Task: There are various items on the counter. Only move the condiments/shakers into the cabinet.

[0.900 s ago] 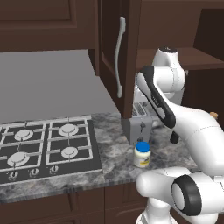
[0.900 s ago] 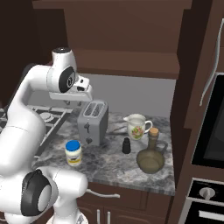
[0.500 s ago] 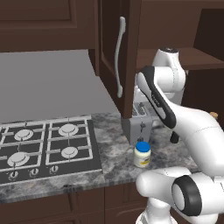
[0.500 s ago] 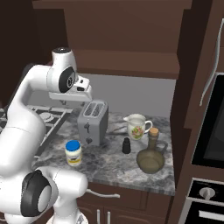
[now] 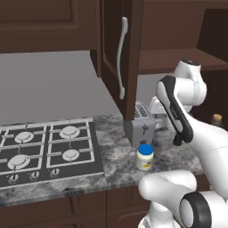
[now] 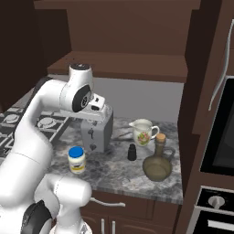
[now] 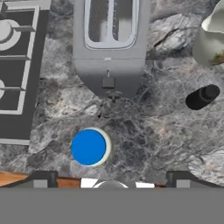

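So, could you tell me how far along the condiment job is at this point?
Done: the cabinet door stands open, shelf free. In hand: nothing; the gripper is open above the blue-lidded jar. Left: all three condiments sit on the counter: the jar, the black shaker and the olive-brown bottle. The jug and toaster stay put.

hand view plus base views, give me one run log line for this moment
gripper: open, empty, above counter | blue-lidded jar: on counter | black shaker: on counter | bottle: on counter | cabinet: door open
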Tool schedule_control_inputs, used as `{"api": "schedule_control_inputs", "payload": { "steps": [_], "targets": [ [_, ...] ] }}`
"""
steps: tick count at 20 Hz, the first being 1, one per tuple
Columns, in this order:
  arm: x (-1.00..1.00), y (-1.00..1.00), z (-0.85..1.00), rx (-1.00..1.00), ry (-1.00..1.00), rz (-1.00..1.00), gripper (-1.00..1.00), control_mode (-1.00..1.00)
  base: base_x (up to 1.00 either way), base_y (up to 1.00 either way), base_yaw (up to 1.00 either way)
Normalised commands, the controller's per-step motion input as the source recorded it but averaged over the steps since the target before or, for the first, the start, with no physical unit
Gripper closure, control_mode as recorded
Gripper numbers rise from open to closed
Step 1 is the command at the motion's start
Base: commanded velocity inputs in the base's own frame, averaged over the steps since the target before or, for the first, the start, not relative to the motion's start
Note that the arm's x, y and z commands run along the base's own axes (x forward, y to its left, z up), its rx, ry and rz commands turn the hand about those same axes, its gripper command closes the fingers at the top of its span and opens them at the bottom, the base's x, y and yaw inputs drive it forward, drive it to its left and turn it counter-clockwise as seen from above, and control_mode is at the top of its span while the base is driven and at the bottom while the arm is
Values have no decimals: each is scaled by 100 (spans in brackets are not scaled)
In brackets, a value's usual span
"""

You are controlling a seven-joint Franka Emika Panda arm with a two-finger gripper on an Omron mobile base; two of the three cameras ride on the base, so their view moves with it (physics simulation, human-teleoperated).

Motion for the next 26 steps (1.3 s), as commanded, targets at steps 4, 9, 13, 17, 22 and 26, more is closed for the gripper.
{"api": "schedule_control_inputs", "payload": {
  "steps": [4,9,13,17,22,26],
  "targets": [
    [-39,-77,-62,5,-1,-16,-100,-100,0,0,0],
    [-26,-42,-42,0,-3,-34,-100,-100,0,0,0],
    [-4,-20,-34,-1,-1,-42,-100,-100,0,0,0],
    [0,-21,-24,0,0,-51,-100,-100,0,0,0],
    [-2,-29,-5,0,0,-58,-100,-100,0,0,0],
    [0,-45,1,0,0,-51,-100,-100,0,0,0]
  ]
}}
